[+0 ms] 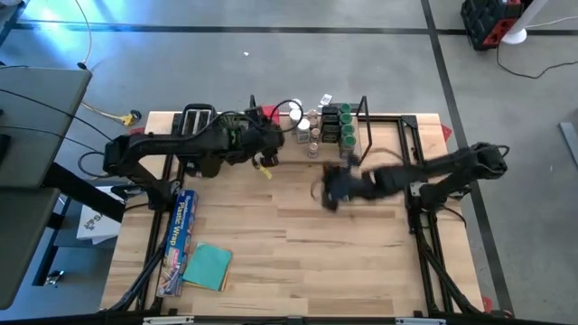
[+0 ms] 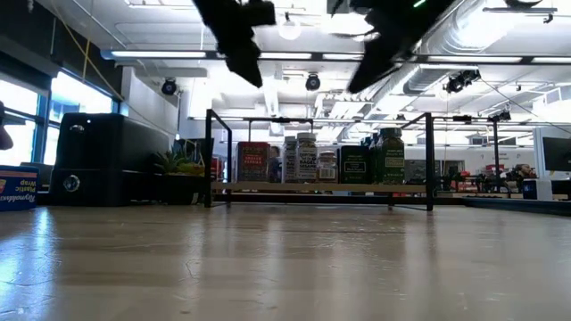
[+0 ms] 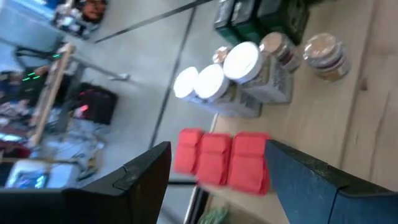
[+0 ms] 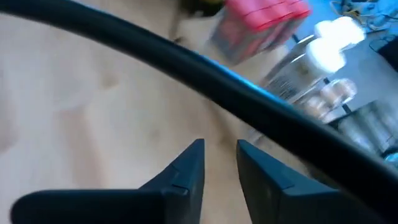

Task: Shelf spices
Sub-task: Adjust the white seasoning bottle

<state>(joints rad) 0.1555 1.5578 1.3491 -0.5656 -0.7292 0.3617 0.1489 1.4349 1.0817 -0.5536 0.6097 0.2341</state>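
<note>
spices (image 1: 330, 122) all stand in a row on the shelf (image 1: 397, 119) at upper centre of the high view, left gripper (image 1: 268, 147) nearer with jaws wide apart and empty, right gripper (image 1: 330, 191) below, jaws narrowly apart, empty

Grey concrete floor (image 1: 271, 63) (taped lines), ceiling strip lights (image 2: 161, 54), windows (image 2: 71, 102) left.

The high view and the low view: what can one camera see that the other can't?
Only the high view shows the teal cloth and the floor around the table. Only the low view shows the ceiling lights and the jars' labels side-on. Both show the shelf full of spices, and both arms raised off the table.
</note>
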